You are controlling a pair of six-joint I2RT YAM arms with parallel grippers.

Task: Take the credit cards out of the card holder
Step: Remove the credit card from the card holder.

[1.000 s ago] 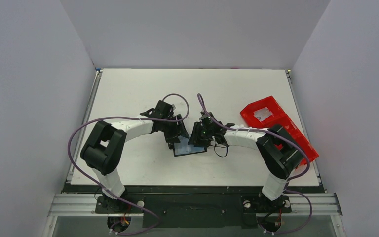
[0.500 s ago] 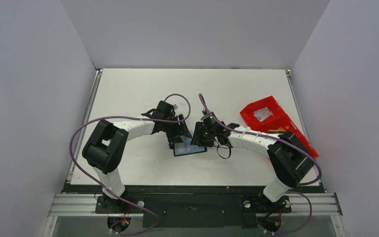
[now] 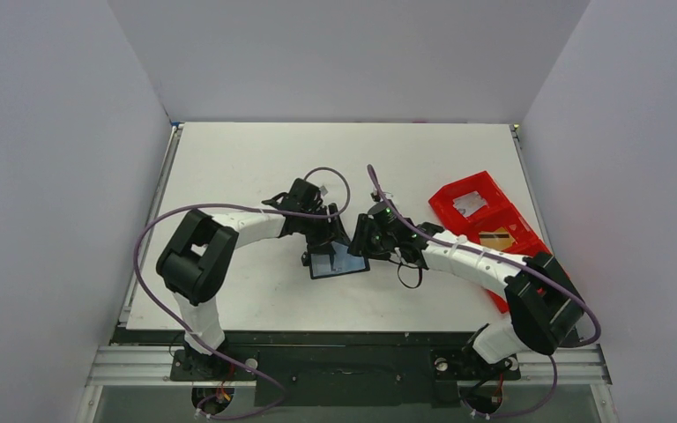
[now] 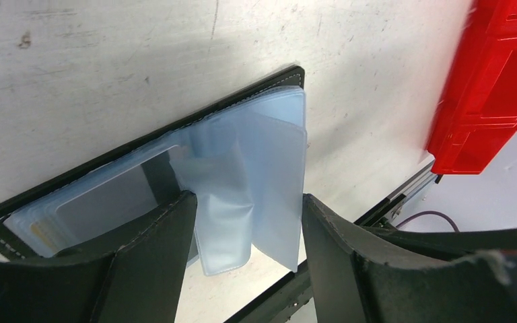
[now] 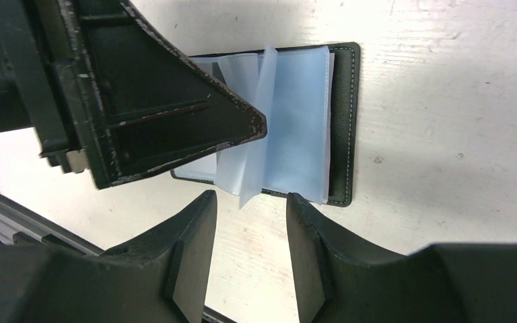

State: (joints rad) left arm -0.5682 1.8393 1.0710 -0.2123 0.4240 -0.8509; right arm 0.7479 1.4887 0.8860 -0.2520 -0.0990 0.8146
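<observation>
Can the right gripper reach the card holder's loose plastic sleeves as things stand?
Probably yes: the sleeves fan up uncovered just ahead of the right gripper, its jaws apart. The left gripper covers only the card holder's other half.

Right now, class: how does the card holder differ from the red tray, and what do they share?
The card holder is black with pale blue sleeves; the red tray is red all over. The card holder lies open and flat; the red tray has raised walls and compartments. The card holder sits mid-table; the red tray lies near the right edge. Both rest on the table.
</observation>
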